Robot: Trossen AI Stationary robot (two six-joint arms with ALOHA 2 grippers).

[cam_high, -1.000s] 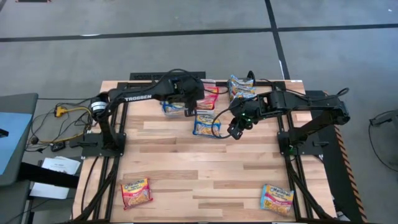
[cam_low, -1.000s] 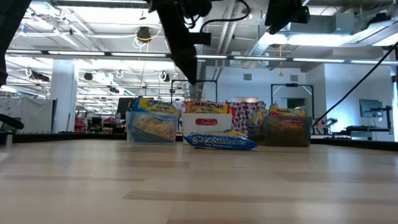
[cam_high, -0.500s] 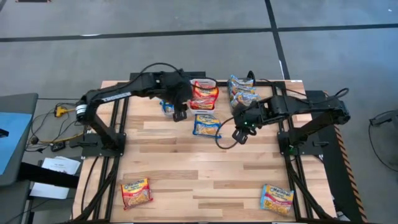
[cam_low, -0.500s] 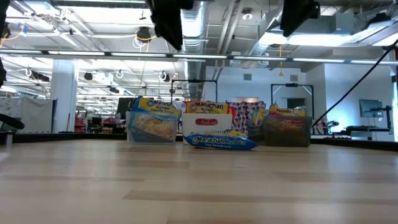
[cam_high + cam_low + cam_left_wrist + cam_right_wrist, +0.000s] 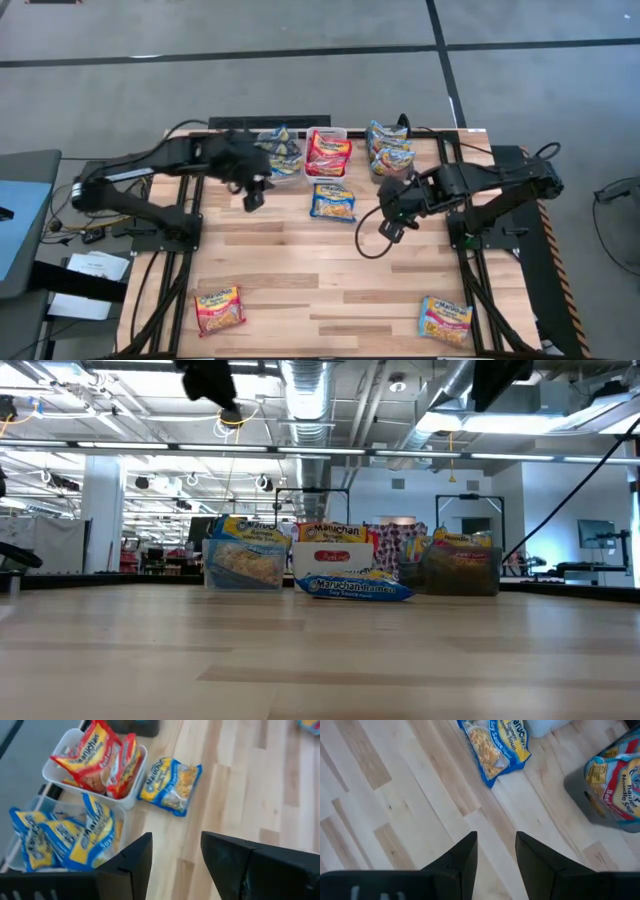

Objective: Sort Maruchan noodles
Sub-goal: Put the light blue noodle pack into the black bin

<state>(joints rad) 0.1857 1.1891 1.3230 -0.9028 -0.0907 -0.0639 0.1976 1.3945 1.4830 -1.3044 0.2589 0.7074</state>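
One blue-trimmed noodle packet [image 5: 332,202] lies flat on the table in front of the bins; it also shows in the left wrist view [image 5: 170,787] and the right wrist view [image 5: 495,747]. A clear bin [image 5: 280,158] holds blue packets [image 5: 65,840]. A white bin [image 5: 328,134] holds red packets [image 5: 97,757]. A dark grey bin [image 5: 390,150] holds more packets. My left gripper [image 5: 255,195] is open and empty, above the table to the left of the loose packet. My right gripper [image 5: 385,228] is open and empty, to its right and nearer.
A pink-trimmed packet [image 5: 219,308] lies near the table's front left corner and another [image 5: 444,320] near the front right corner. The three bins stand in a row at the far edge. A black cable [image 5: 365,245] hangs in a loop in the air by the right gripper.
My left gripper has drawn back from over the bins toward the table's left and near edge, and has risen. My right gripper has drifted a little toward the near edge. The loose blue packet has stayed in place.
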